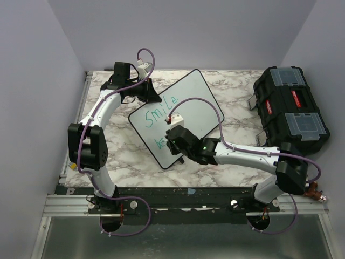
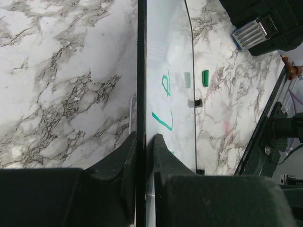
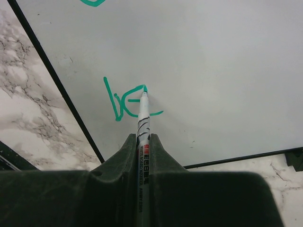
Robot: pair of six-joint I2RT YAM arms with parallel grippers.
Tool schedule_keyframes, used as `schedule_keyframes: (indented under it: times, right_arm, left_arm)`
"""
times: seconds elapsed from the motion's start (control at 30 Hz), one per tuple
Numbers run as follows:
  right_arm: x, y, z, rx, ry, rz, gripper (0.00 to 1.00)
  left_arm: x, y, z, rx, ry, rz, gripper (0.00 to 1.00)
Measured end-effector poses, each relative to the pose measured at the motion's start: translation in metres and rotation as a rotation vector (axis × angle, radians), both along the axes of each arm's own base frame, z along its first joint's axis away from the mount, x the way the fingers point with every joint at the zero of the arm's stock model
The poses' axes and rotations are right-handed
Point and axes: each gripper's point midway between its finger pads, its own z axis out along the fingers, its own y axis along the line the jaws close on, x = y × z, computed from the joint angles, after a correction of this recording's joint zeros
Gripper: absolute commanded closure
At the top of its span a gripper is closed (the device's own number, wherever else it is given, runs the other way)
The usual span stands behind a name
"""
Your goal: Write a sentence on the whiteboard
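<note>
On whiteboard point(image 1: 199, 102), sentence point(image 1: 161, 108) partly hidden under right pincer point(image 1: 172, 139), marker point(image 3: 142, 118) tip touching

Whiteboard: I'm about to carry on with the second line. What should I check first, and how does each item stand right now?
1. Left fingers clamped on the whiteboard frame: ok.
2. Right fingers shut on the marker: ok.
3. Marker tip touching the board at the "e" of "be": ok.
4. Bare white space to the right of "be" for the next word: ok.
5. "Smile" on the line above is readable: ok.
6. Board lying flat on the table: no, it is held at a tilt.
</note>
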Motion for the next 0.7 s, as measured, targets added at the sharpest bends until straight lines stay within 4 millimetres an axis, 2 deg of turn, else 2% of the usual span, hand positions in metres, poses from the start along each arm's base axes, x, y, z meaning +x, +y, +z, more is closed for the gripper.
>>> schedule_keyframes:
  times: [0.7]
  right_arm:
    - [-0.0047, -0.0001, -0.0023, 0.023, 0.034, -0.009, 0.99]
  left_arm:
    - [0.0, 0.0, -0.0001, 0.0, 0.0, 0.0, 1.0]
